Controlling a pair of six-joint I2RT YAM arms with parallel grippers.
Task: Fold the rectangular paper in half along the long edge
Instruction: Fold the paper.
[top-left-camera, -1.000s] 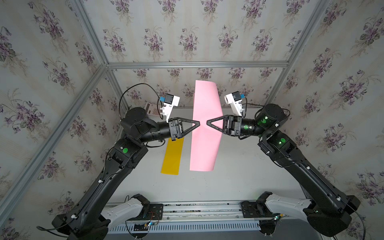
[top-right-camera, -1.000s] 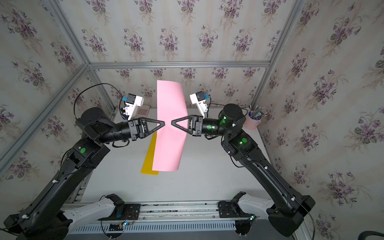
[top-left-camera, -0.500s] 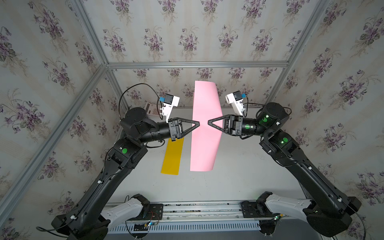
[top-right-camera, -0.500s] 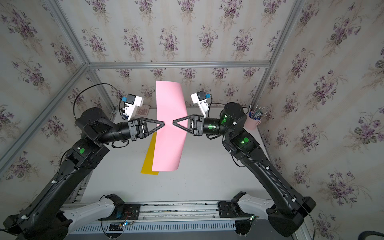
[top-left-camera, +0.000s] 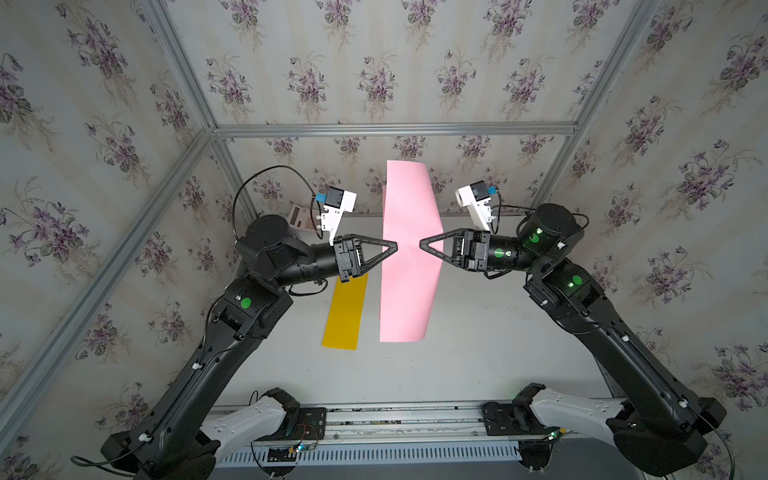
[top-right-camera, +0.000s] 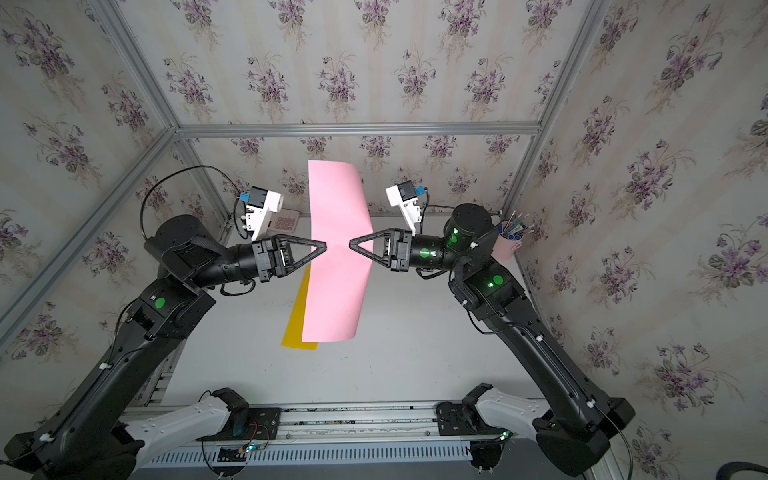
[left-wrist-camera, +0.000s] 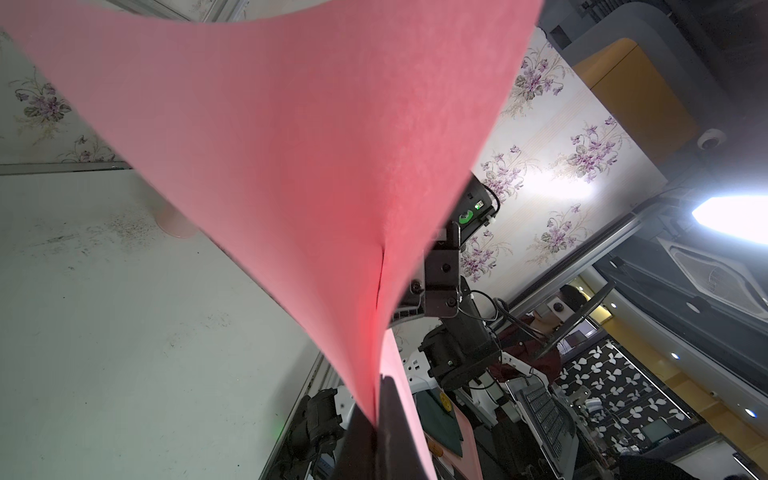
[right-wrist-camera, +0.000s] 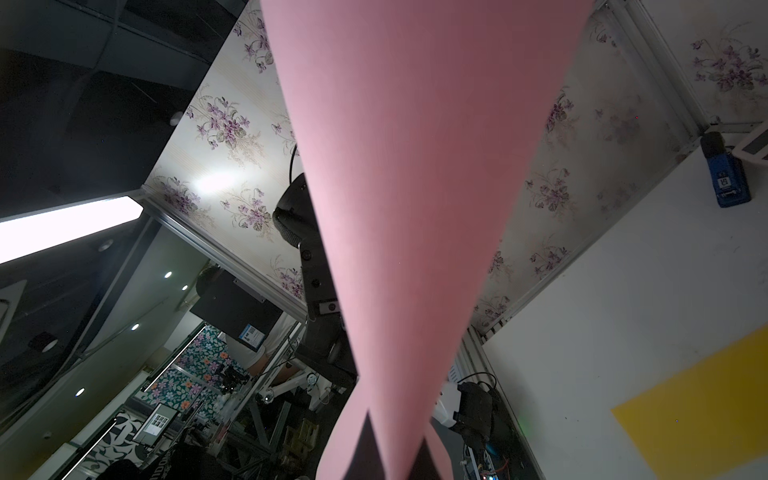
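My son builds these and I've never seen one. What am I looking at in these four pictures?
Two black robot arms work over a white table. Two pictures look down from overhead; two come from cameras on the arms' wrists, where the pink paper fills the view. The left gripper and right gripper, both closed pincers, pinch the pink paper's opposite long edges and hold it in the air. A yellow paper lies flat on the table. A calculator and a pen cup sit at the back.
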